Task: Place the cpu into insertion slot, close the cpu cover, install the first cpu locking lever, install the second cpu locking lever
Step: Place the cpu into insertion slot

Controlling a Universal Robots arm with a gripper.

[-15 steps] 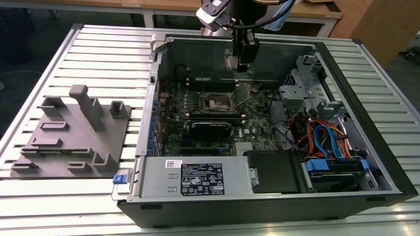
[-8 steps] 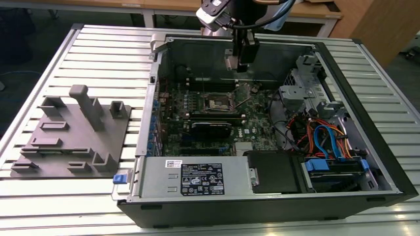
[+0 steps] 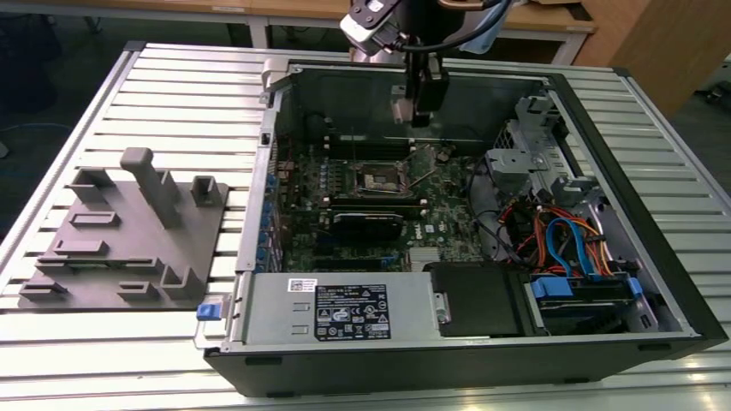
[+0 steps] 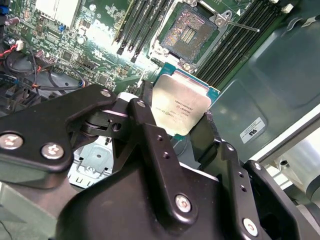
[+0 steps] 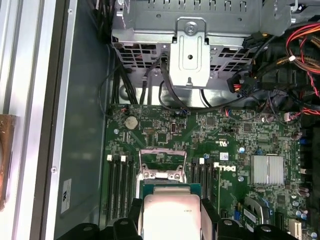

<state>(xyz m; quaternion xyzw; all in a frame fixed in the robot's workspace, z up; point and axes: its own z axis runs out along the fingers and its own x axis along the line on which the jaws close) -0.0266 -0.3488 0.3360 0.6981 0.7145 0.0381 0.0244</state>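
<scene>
One gripper (image 4: pixel 178 111): clamped on the cpu (image 4: pixel 182 100) — its two black fingers (image 4: pixel 155 145) press on opposite edges of the chip.
Cpu count: one, with its silver top facing the cameras in both wrist views and a green edge showing around it.
Cpu place: held in the air near the slot (image 4: pixel 191 30), apart from it and not seated.
Slot: one square socket on the green board (image 5: pixel 235 135), with a silvery rim and a bare dark centre showing rows of contacts.
Cover (image 5: pixel 161 161): one silvery frame, standing up open in the first wrist view, just beyond the held cpu (image 5: pixel 172 216).
Lever (image 4: pixel 239 24): two thin metal rods can be counted, one standing up and one swung out from the slot's corner across the long slots (image 5: pixel 120 182).
Long slots: two banks, one on each side of the slot.
Case (image 3: pixel 639 214): one, lying open on a slatted metal table (image 3: pixel 68 103). The gripper (image 3: pixel 418 104) hangs inside over its far part, beyond the slot (image 3: pixel 377 177).
Plate (image 3: pixel 115 235): one grey fixture plate with upright posts, on the table just beside the case at the exterior view's left.
Supply box (image 3: pixel 331 308): one — grey, labelled, at the case's near edge.
Cables (image 3: pixel 560 244): one orange and blue bundle at the exterior view's right.
Coin cell (image 5: pixel 131 121): one.
Heatsink (image 5: pixel 267 170): one finned silver block.
</scene>
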